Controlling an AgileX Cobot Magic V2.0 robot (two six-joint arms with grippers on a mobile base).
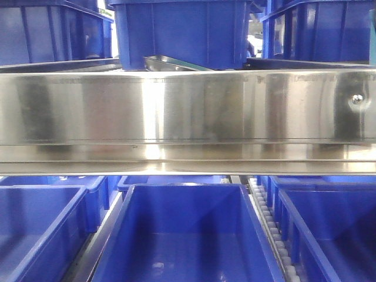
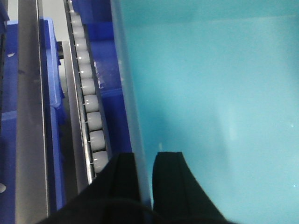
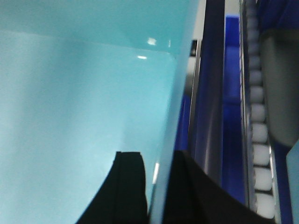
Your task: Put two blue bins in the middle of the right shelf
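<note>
A blue bin [image 1: 188, 235] sits at the lower middle of the front view, between two others on the shelf. In the wrist views another bin looks pale cyan [image 2: 210, 93] [image 3: 84, 93]. My left gripper [image 2: 144, 161] straddles the bin's left wall, one black finger outside and one inside, and is closed on it. My right gripper [image 3: 158, 161] straddles the right wall the same way and is closed on it. Neither gripper shows in the front view.
A wide steel shelf beam [image 1: 188, 111] crosses just above the bin in the front view, with more blue bins [image 1: 182, 29] on the level above. Neighbouring blue bins stand left [image 1: 35, 229] and right [image 1: 335, 229]. White roller tracks [image 2: 86, 93] [image 3: 259, 130] run along both sides of the held bin.
</note>
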